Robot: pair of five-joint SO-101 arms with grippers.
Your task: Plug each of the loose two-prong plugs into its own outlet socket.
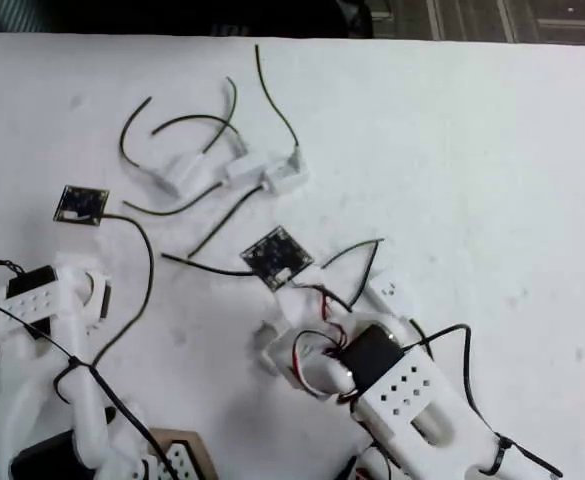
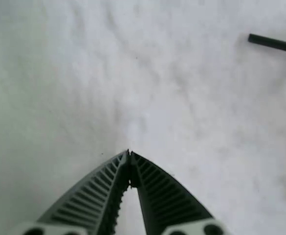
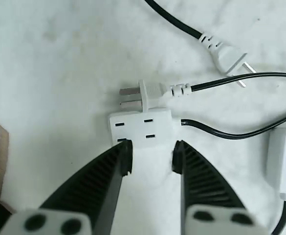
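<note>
My right tool stands half open and empty astride the outlet socket at 6 o'clock on the worktop; the plug just beside it I judge light, rigid, slippery, best pinched across its moulded body.

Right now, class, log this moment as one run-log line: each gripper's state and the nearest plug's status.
left gripper: shut, over bare table | right gripper: open, over outlet socket | two-prong plug: beside socket, unplugged
</note>
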